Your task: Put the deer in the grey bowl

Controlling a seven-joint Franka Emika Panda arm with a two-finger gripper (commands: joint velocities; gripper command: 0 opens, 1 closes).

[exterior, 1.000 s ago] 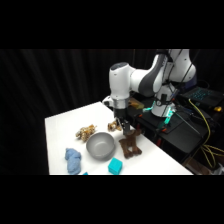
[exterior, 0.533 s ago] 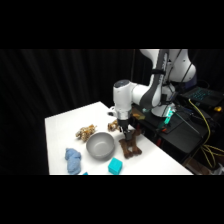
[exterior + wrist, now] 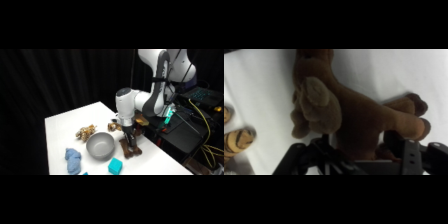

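Observation:
The deer [image 3: 132,148] is a dark brown plush lying on the white table just right of the grey bowl [image 3: 101,146], near the table's right edge. My gripper [image 3: 128,138] has come down from above onto it. In the wrist view the deer [image 3: 351,112] fills the middle, its lighter ear turned up and its stubby legs to the right. The gripper [image 3: 355,152] stands open, with one black finger [image 3: 309,156] on each side of the deer's body. The bowl holds nothing.
A teal block [image 3: 115,165] sits in front of the bowl and a blue cloth toy [image 3: 73,160] to its left. Small tan plush toys lie behind the bowl [image 3: 86,132] and near the gripper [image 3: 114,126]. A striped tan toy [image 3: 236,141] shows at the wrist view's left edge.
The gripper has moved mainly down, from above the deer to around it.

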